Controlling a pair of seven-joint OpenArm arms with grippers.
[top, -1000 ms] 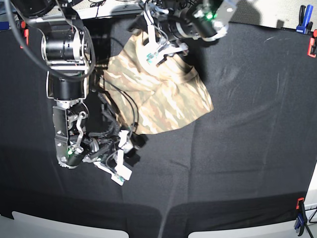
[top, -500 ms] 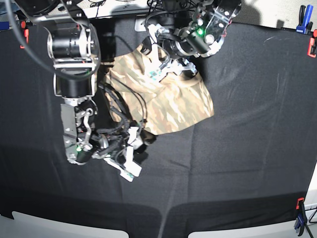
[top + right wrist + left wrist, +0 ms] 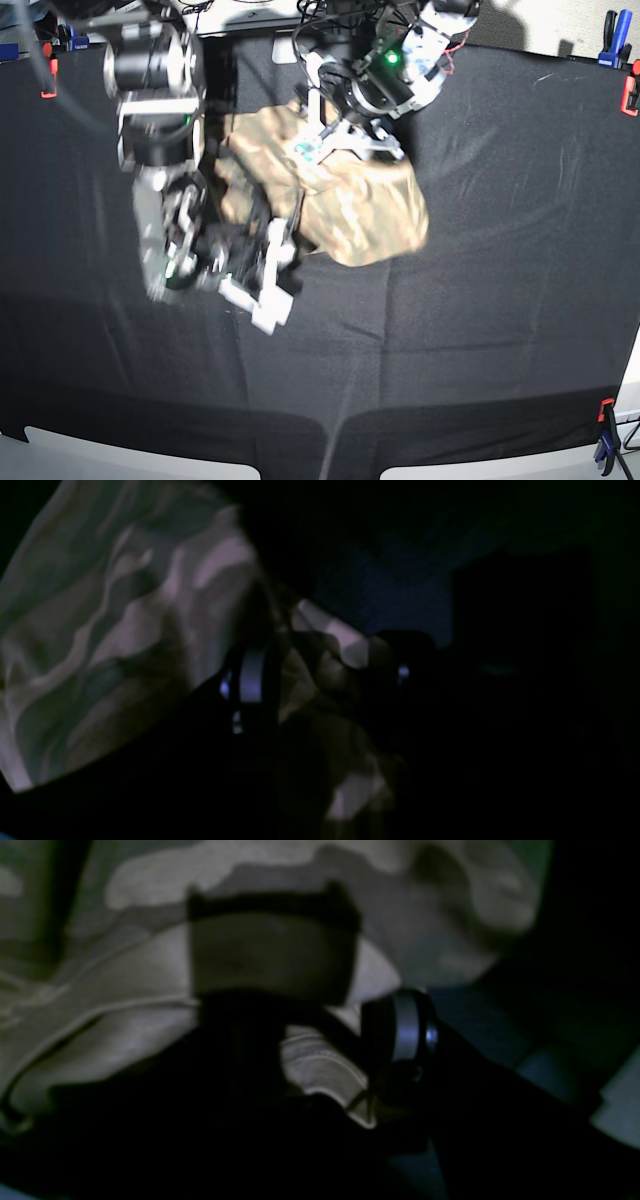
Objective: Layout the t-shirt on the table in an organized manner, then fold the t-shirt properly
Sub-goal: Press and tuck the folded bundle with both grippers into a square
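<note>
**Camo shirt bunched at the far middle of the table, both my grippers at it**

At the left edge of the base view a red clamp [image 3: 46,80] sits on the rim of the table [image 3: 500,330], whose black cloth fills nearly the whole picture.

Next comes my right arm, blurred, reaching down the left side. My right gripper [image 3: 268,290] is at the near left edge of the t-shirt [image 3: 370,215]. From its wrist camera I see camouflage cloth [image 3: 115,630] to the left and more of it lying between my two fingers, but that picture is dark. I cannot tell whether those jaws are pinching the cloth or only standing round it.

The t-shirt lies in a crumpled heap, not spread flat, toward the far side and a little left of centre, touching the black cloth.

My left gripper [image 3: 335,140] is on the heap's far upper part. Its wrist camera shows one finger [image 3: 272,955] dark against the pale cloth [image 3: 125,990], the jaws about half open and a fold of fabric between them. Whether that fold is gripped I cannot tell.

To the right the black cloth lies flat. A blue clamp [image 3: 610,40] and a red clamp [image 3: 632,92] hold the far right corner, and another clamp [image 3: 605,440] the near right
</note>
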